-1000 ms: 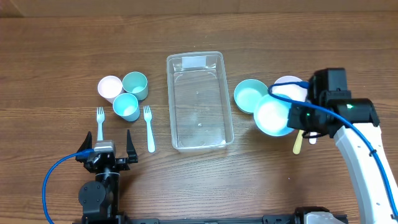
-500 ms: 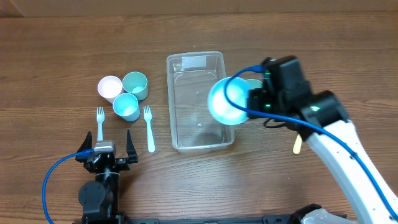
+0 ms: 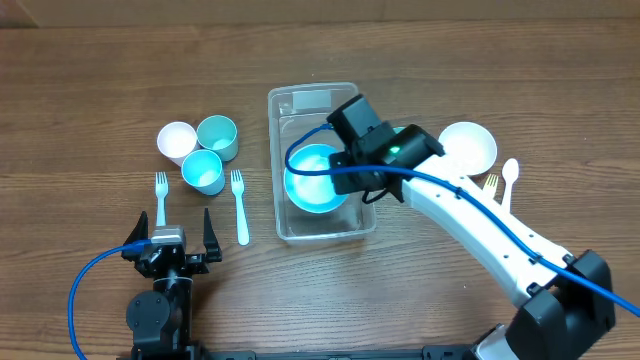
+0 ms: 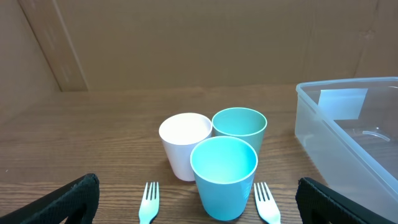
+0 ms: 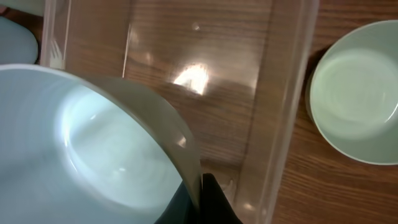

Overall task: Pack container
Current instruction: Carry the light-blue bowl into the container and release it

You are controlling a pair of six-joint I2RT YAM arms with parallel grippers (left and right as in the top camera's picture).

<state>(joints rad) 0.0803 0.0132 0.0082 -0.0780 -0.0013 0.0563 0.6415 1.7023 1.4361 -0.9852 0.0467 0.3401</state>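
The right gripper [image 3: 352, 172] is clamped tight on the rim of a round teal plastic bowl [image 3: 315, 180]; in the wrist view a dark finger presses against the bowl's edge. Holding it by the rim leaves the base free, so it can probably be set down flat. The bowl hangs mouth-up inside the outline of the clear rectangular plastic container [image 3: 273, 150], toward its near end. Whether it touches the floor I cannot tell. The container lies mid-way across the wooden table [image 3: 100, 80], with its label end away from the robot. Just outside its right wall sits a second teal bowl [image 5: 354, 93], with a white round bowl [image 3: 468, 145] beyond. The left gripper [image 3: 183, 226] rests spread wide and empty, facing a white plastic cup [image 4: 185, 146], two teal plastic cups [image 4: 224, 168] and two pale plastic forks [image 3: 239, 205], seemingly waiting its turn.
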